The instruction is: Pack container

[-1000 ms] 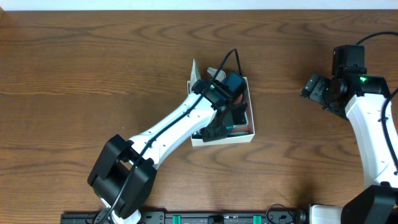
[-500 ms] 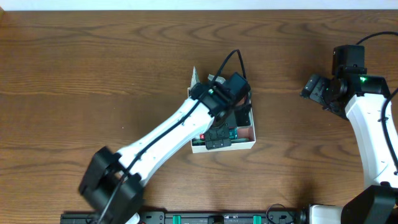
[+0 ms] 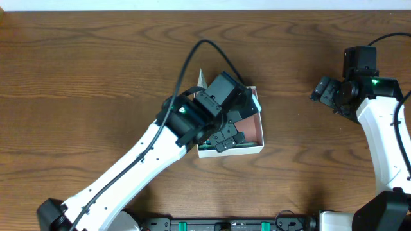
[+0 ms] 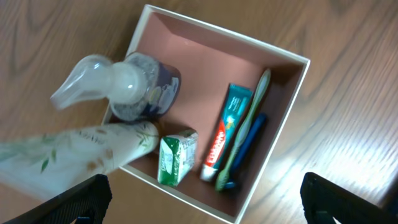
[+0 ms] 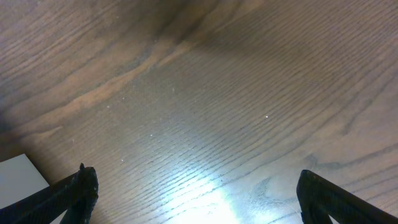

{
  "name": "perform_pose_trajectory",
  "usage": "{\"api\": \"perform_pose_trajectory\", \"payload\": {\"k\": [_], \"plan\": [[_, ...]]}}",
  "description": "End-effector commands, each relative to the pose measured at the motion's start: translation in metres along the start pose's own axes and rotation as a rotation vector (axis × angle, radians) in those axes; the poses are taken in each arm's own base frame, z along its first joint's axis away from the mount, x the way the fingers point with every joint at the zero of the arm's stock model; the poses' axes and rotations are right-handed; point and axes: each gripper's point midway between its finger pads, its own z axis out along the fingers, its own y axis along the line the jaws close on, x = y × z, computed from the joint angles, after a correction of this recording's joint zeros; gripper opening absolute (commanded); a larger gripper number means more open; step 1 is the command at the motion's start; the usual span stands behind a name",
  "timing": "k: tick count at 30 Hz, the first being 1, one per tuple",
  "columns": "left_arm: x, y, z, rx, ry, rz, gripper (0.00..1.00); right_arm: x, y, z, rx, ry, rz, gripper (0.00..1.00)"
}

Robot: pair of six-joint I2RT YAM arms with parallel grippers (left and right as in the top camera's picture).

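Container (image 3: pixel 239 152), a shallow square box with white walls and a pink inside, sat near the middle of the wooden tabletop (image 3: pixel 96 64) in the overhead view. The left claw (image 3: pixel 226 136) hung over its left half, and the arm hid much of what lay inside. The right claw (image 3: pixel 326 92) hovered well apart near the tabletop's right edge, released and empty. From the left wrist, the container's pink floor lay open below the left claw, whose fingertips (image 4: pixel 84 199) stood wide apart at the lower corners, released, with nothing between them. A clear pump bottle (image 4: pixel 140 87) stood in the left corner, its spout jutting past the wall. Beside it a pale leaf-printed tube (image 4: pixel 74 152) stood on end by the lower-left wall, one end inside and the rest sticking up. A small green packet (image 4: pixel 176 160) lay just beside that end. Toward the right wall a toothpaste tube (image 4: pixel 227 130), a green toothbrush (image 4: pixel 247 121) and a blue toothbrush (image 4: pixel 252 140) lay close together, side by side. From the right wrist, bare wood showed between the right claw's spread fingertips (image 5: pixel 78 186), and a white corner (image 5: pixel 18 180) at lower left was too small to identify.
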Motion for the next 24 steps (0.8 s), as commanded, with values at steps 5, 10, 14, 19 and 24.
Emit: {"api": "perform_pose_trajectory", "payload": {"k": [5, 10, 14, 19, 24], "plan": [[0.011, -0.002, -0.021, -0.015, 0.008, -0.301, 0.98, -0.005, -0.002, -0.001, 0.005, -0.009, 0.022, 0.99], [0.085, -0.018, -0.034, -0.009, 0.319, -0.328, 0.98, -0.005, -0.002, -0.001, 0.005, -0.009, 0.022, 0.99], [0.138, -0.031, -0.06, -0.013, 0.565, -0.439, 0.98, -0.005, -0.002, -0.001, 0.005, -0.009, 0.022, 0.99], [0.15, -0.023, -0.074, -0.077, 0.567, -0.419, 0.98, -0.005, -0.002, -0.001, 0.005, -0.009, 0.022, 0.99], [0.128, 0.002, -0.083, -0.164, 0.231, -0.477, 0.98, -0.005, -0.002, -0.001, 0.005, -0.009, 0.022, 0.99]]}}
